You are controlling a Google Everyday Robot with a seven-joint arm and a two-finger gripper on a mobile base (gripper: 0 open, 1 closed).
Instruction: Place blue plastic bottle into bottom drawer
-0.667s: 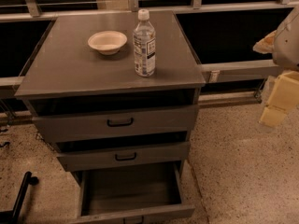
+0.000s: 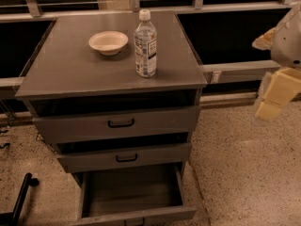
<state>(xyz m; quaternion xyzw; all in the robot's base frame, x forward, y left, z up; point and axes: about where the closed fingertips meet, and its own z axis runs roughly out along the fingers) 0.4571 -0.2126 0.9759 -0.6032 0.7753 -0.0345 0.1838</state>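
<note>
Cream gripper [image 2: 275, 98] at right edge, touching nothing; open or closed, cannot tell. Well left: bottle [image 2: 145, 44] upright on cabinet [image 2: 70, 74], bowl [image 2: 108, 42] just beyond. Lower left: bottom drawer [image 2: 131, 192] pulled out.

My gripper [image 2: 275, 97] hangs at the far R edge, off the cabinet's [image 2: 70, 76] R side over the speckled floor [image 2: 244, 173], well apart from everything on top. The blue plastic bottle [image 2: 145, 44] stands upright on the cabinet top, R of centre, white cap on, label facing me. The cream bowl [image 2: 108, 42] sits near it to the L, not touching. Below, the top drawer [image 2: 117, 124] and middle drawer [image 2: 126, 157] each have a black handle w/ a dark gap above. The bottom drawer [image 2: 131, 192] is pulled out, flat grey floor showing, front handle cut off by the frame edge. A black bar [image 2: 21, 199] shows at lower L.
</note>
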